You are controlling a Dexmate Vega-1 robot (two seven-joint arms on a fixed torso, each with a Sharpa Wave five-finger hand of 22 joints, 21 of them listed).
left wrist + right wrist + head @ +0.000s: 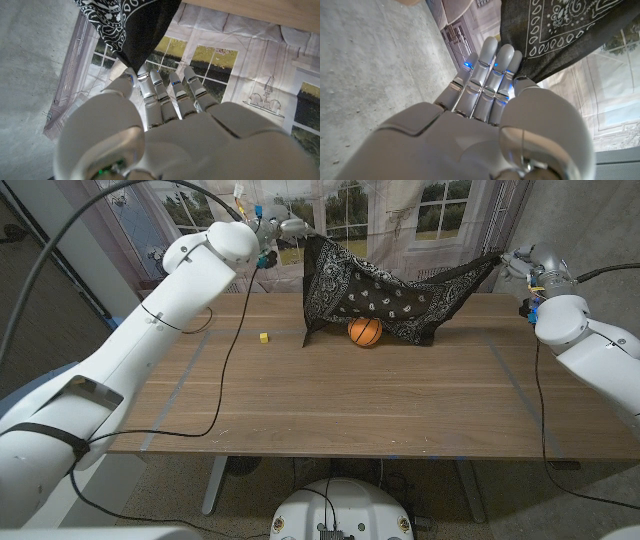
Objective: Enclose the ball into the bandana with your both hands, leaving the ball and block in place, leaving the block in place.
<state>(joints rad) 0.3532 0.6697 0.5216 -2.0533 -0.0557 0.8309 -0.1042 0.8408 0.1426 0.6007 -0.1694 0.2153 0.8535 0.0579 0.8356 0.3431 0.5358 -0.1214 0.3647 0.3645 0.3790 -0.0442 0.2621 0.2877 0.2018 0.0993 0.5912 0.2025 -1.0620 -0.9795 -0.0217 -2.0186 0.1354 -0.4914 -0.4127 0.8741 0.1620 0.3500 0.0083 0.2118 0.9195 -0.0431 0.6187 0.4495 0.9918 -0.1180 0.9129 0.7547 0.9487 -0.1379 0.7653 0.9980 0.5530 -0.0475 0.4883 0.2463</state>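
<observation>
The ball (365,331), orange like a small basketball, sits on the tabletop (330,395) toward the far side, about midway across. The bandana (385,295), black with white paisley, hangs over it like a slack tent: its lower edge drapes behind and around the ball and seems to brush the wood on both sides, while the front of the ball is still uncovered.

The left hand (278,227) pinches one corner high above the far edge of the tabletop, just left of the middle; from its wrist view the cloth (130,30) is nipped between the thumb and the closed-up fingers (155,85). The right hand (527,263) does the same at the opposite corner on the far right, with the fabric (560,35) caught between thumb and fingers (495,65).

As I read it, the step is to bring the cloth down and forward over the ball. Doing it well would mean lowering both corners together, keeping the sag centred on the ball, and not letting the hem drag against it, since a round thing will roll at a slight tug.

The block (264,337), a tiny yellow cube, lies on the wood well to the left of the ball, apart from the cloth; the left corner should come down short of it.

Nothing here is a proper container; the bandana is the only wrapper, and so far it holds nothing fully.
</observation>
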